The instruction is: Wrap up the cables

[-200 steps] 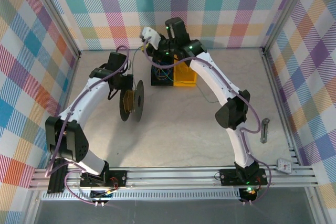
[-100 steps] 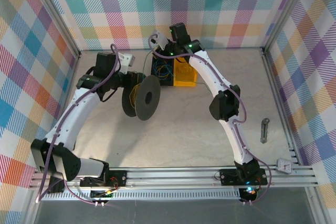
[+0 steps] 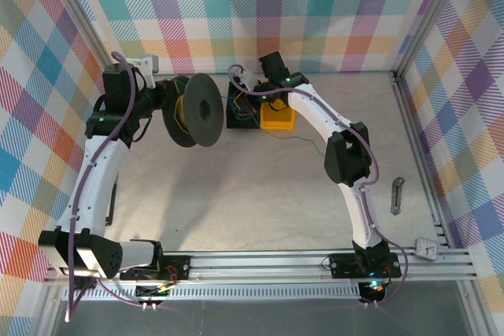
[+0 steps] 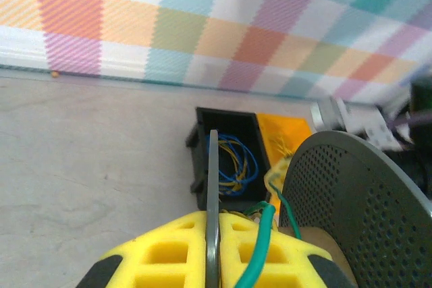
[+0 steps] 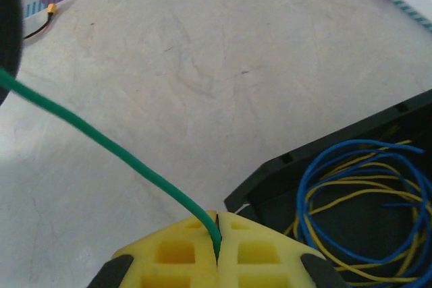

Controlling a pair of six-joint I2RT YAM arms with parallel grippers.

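Two grips are closed: my left gripper (image 4: 212,234) clamps the spool (image 3: 206,108) rim, and my right gripper (image 5: 217,237) pinches the green cable (image 5: 135,166). I judge this mid-winding; next I need to feed the cable taut around the spool.

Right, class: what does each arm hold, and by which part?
Left fingers clamp the black spool by a flange edge; right fingers pinch the green cable.

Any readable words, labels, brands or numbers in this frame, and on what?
No text can be read.
Small white dial at the table's near right corner: markings too small to read.
Black spool, black box and yellow bin: no lettering seen.
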